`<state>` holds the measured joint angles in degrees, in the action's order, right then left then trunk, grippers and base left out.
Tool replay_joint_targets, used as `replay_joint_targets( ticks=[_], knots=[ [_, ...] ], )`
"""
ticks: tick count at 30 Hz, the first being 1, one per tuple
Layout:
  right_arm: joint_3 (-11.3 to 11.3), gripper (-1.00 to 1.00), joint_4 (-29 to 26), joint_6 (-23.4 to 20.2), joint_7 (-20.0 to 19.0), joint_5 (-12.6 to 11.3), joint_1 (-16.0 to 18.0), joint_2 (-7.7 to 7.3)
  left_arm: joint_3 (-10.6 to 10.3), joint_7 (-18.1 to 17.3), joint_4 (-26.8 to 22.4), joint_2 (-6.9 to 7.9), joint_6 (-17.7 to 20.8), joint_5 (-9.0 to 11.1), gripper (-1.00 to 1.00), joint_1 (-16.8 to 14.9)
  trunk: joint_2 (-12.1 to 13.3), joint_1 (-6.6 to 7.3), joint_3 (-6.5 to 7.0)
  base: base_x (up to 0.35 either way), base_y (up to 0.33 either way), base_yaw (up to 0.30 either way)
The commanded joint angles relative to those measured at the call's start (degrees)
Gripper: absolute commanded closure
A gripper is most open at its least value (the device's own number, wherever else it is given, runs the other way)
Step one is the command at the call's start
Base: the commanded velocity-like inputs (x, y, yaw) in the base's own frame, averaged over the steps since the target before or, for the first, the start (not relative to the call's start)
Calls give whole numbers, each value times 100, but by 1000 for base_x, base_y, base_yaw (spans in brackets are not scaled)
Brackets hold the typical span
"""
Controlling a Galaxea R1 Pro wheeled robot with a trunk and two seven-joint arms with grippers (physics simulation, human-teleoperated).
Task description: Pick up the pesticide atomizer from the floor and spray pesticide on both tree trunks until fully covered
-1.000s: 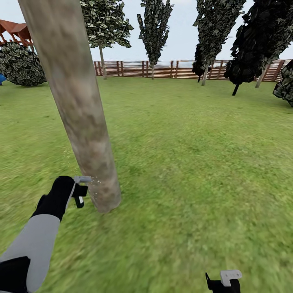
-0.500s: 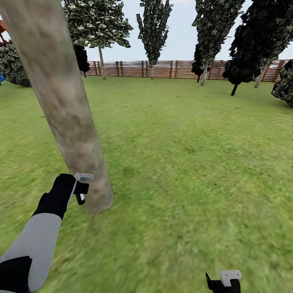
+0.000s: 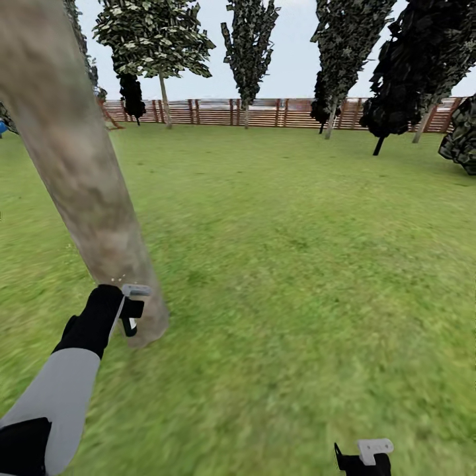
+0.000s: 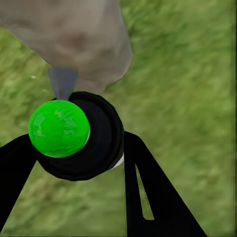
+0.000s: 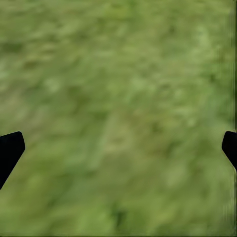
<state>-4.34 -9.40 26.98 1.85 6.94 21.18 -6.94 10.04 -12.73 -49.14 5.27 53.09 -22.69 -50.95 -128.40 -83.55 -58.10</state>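
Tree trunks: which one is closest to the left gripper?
The thick mottled grey-brown trunk beside the left gripper; the other trees stand far off by the fence.

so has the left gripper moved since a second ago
Yes: against the trunk, the left gripper has shifted right, now nearer the right edge of its base; the view moved with it.

Your left gripper (image 3: 132, 309) just beside the base of the tree trunk (image 3: 79, 172), atomizer (image 4: 81, 136) between its fingers (nozzle toward the bark), right gripper (image 3: 367, 456) low at right over lawn (image 3: 297, 264), fence (image 3: 264, 112) far behind, trees before it.
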Motion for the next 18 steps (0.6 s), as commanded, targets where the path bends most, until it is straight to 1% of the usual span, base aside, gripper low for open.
replay_joint_targets(
  ticks=[1, 7, 12, 13, 14, 15, 17, 18],
  knots=[
    [1, -100, 0, 0, 0, -1, 0, 0, -4, 4, 5, 2, -4, -5, 100, 3, 0, 0, 0, 69, -276, 170],
    [3, -100, 0, 0, 0, -1, 0, 0, -11, 16, 38, 9, -24, -7, 100, 12, 0, 0, 0, 93, -276, 261],
    [3, -100, 0, 0, 0, -1, 0, 0, -8, 25, 44, 14, -27, -7, 100, 15, 0, 0, 0, 154, -258, 276],
    [3, -100, 0, 0, 0, -2, 0, 0, 39, 27, 50, 18, -29, -12, 100, 19, 0, 0, 0, 175, -243, 262],
    [8, -100, 0, 0, -1, 0, 0, 0, 253, 33, 53, 45, -45, -17, 100, 103, 0, 0, 0, 177, -242, 60],
    [20, -100, 0, 0, -1, 0, 0, 0, 339, 35, 55, 67, -52, -24, 100, 147, 0, 0, 0, 177, -242, 25],
    [27, -100, 0, 0, -3, 0, 0, 0, 386, 41, 78, 77, -60, -37, 100, 217, 0, 0, 0, 177, -242, 10],
    [28, -100, 0, 0, -3, 0, 0, 0, 385, 42, 83, 57, -63, -40, 100, 239, 0, 0, 0, 177, -242, 3]
  ],
)
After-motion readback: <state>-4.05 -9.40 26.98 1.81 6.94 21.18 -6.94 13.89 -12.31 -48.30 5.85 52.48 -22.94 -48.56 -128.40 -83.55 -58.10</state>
